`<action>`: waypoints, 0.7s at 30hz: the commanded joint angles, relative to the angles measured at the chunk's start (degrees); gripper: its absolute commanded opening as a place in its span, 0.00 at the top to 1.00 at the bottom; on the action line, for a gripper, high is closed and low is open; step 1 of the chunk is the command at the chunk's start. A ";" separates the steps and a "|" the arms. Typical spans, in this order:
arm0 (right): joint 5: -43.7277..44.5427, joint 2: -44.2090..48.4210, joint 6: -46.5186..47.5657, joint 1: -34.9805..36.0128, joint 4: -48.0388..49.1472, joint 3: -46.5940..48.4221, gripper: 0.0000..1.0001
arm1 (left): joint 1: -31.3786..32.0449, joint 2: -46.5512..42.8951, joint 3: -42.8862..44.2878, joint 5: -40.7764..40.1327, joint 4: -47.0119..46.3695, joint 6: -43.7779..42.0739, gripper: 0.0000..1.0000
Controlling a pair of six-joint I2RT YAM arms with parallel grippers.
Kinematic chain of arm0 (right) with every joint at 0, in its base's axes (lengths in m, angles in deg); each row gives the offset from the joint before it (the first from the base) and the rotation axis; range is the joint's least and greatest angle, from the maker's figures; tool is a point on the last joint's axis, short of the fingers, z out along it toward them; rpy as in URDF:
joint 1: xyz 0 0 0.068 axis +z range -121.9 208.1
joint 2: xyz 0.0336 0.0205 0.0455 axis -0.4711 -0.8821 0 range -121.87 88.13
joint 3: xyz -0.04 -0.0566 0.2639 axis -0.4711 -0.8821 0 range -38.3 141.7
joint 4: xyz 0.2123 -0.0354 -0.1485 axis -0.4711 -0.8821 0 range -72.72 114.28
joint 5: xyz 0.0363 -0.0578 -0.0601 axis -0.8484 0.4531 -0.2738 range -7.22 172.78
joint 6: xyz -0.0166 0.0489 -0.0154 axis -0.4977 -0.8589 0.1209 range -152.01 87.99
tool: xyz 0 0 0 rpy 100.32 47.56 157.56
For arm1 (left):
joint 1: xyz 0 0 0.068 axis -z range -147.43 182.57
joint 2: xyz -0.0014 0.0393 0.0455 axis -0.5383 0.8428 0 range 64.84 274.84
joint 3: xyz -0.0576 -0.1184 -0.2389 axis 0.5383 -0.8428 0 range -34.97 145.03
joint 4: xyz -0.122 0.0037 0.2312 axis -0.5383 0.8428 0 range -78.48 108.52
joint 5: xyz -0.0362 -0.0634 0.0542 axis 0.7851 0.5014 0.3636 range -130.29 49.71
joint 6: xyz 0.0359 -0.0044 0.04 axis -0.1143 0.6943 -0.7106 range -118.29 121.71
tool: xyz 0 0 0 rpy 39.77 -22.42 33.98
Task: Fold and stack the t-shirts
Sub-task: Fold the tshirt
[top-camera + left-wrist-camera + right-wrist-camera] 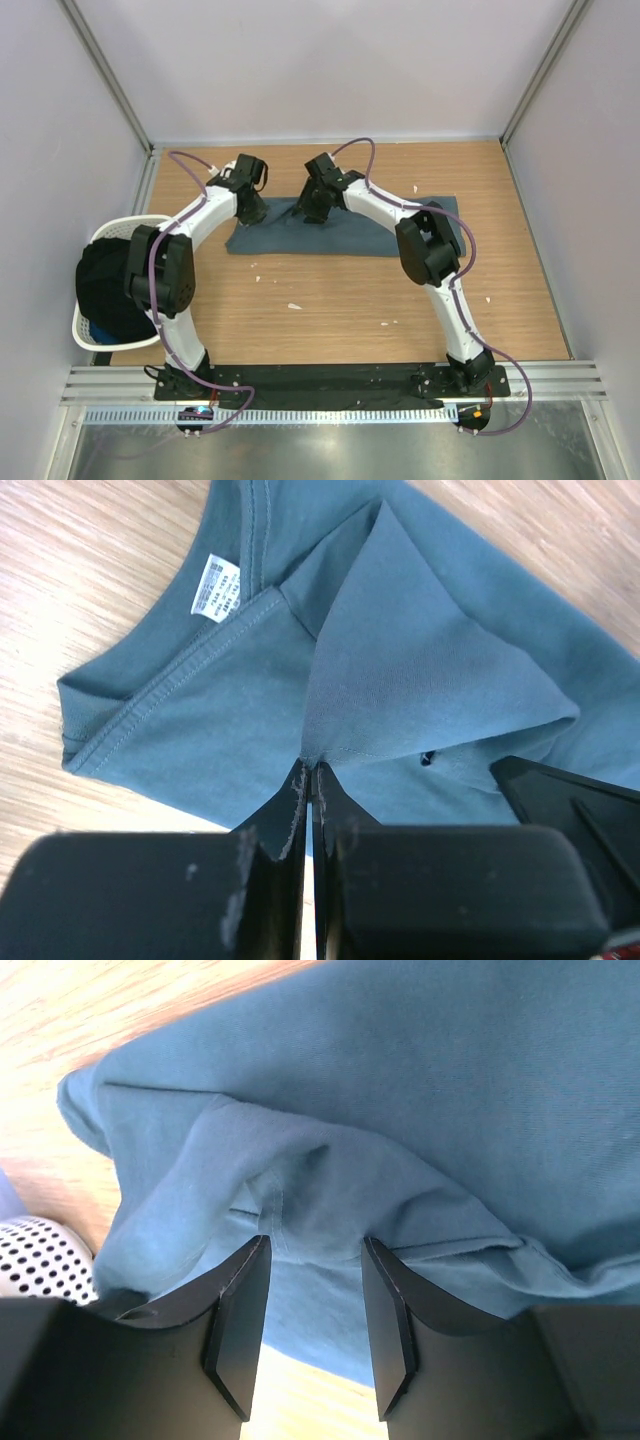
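Overhead view of a wooden table (330,310) with two robot arms reaching away from the camera. At far left, a white laundry basket (86,332) sits at the table's edge, heaped with dark cloth (105,285), probably more shirts waiting.

Right of it, the left gripper (250,205) is over the left end of a slate-blue t-shirt (350,238), which lies partly spread across the far half of the table. Its wrist camera shows the jaws pinched tight on a peak of fabric, pulled up just below the collar and white neck label (213,588).

Further right, the right gripper (312,212) sits low over the left part of the shirt. Its jaws stand partly apart, either side of a raised ridge of cloth, not closed on it.

The fold looks barely begun. Next, the right jaws need to close on that ridge, so both arms can lift and lay the fabric over evenly.
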 commanded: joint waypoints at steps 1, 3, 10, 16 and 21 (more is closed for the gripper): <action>1.61 -1.08 -2.28 1.01 1.61 3.29 0.53 | -0.79 -2.51 -0.12 0.99 -2.52 -0.89 1.00; 1.53 -1.79 -2.46 1.19 1.00 4.70 0.53 | -1.06 -2.33 -0.12 1.08 -2.79 -1.06 1.00; 0.29 -1.97 -2.28 2.42 -4.01 7.34 0.49 | -1.67 -1.90 -0.12 1.69 -3.14 -1.15 1.00; 2.14 -1.09 -0.71 2.68 -7.26 9.53 0.44 | -1.85 -1.54 -0.21 1.96 -3.49 -1.24 1.00; 2.49 -2.22 -0.26 2.95 -8.06 10.42 0.43 | -1.85 -1.19 0.06 2.13 -3.76 -1.15 1.00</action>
